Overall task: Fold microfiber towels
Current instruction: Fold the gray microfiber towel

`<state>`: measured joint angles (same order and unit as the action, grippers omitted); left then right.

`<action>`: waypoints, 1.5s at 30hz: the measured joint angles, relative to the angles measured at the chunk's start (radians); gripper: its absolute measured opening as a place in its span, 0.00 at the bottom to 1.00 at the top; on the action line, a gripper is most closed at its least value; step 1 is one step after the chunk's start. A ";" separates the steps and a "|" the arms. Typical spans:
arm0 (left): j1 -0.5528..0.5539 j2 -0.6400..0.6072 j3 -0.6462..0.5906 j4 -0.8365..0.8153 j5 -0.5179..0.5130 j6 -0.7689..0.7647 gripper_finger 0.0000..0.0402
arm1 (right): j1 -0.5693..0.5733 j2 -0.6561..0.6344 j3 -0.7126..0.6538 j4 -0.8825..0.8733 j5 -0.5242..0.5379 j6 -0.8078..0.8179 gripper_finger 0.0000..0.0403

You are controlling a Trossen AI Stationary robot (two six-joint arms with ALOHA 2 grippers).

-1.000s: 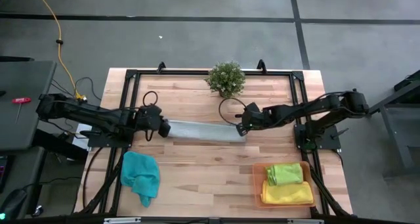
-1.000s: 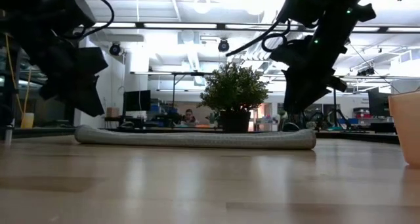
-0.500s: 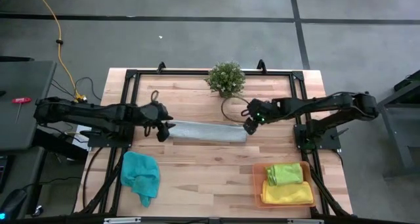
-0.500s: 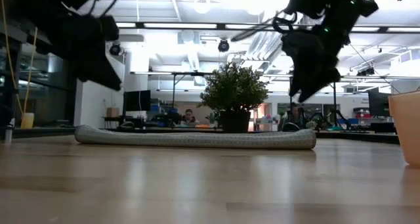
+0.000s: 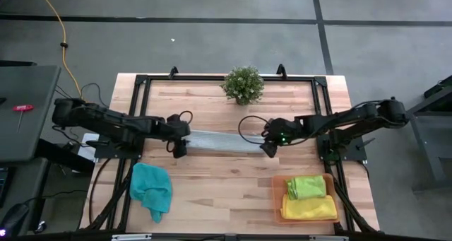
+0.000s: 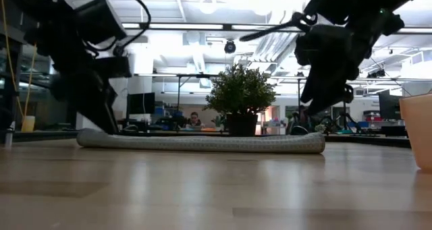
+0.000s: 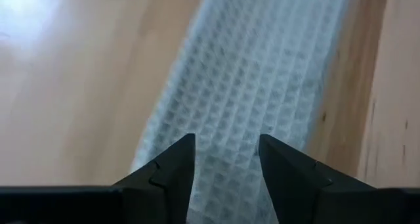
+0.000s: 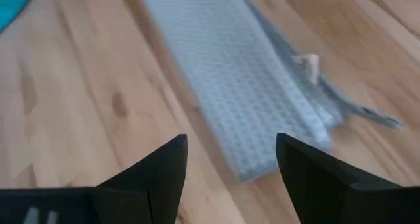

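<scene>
Both claws, left claw [image 5: 178, 148] and right claw [image 5: 269, 146], stand spread over the grey towel [image 5: 220, 140]; you should pinch each end squarely before folding.

no readable text, label, brand, number or sign is showing on anything in these views.
</scene>
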<state>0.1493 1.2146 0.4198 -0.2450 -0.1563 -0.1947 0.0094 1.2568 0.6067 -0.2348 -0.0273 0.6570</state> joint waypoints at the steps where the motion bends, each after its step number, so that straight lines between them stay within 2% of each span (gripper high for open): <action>1: 0.000 0.014 0.000 0.000 0.017 0.000 0.38 | 0.006 0.000 0.000 0.002 0.000 -0.006 0.56; 5: 0.000 0.069 0.000 -0.004 0.058 0.007 0.32 | 0.020 0.006 -0.008 -0.058 0.000 0.005 0.56; 9: 0.000 0.109 0.006 -0.004 0.054 0.007 0.24 | 0.017 0.006 -0.050 -0.042 0.016 0.098 0.56; 14: 0.000 0.115 0.006 -0.001 0.037 0.005 0.13 | 0.017 0.006 -0.112 0.020 0.019 0.291 0.56; 19: 0.000 0.115 0.006 -0.006 0.033 0.006 0.03 | 0.017 0.006 -0.174 0.168 0.004 0.506 0.56; 23: -0.001 0.111 0.004 -0.008 0.023 0.007 0.02 | 0.018 0.006 -0.190 0.223 0.020 0.606 0.56; 30: 0.000 0.110 0.003 -0.008 0.021 0.015 0.01 | 0.018 0.055 -0.191 0.219 0.055 0.747 0.56; 37: 0.000 0.110 0.003 -0.008 0.023 0.015 0.01 | 0.018 0.167 -0.189 0.343 0.082 0.841 0.56; 45: 0.000 0.110 0.003 -0.008 0.023 0.015 0.00 | 0.012 0.182 -0.190 0.386 0.118 0.917 0.56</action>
<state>0.1493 1.3247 0.4225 -0.2527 -0.1333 -0.1795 0.0216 1.4391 0.4171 0.1517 0.0912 1.5737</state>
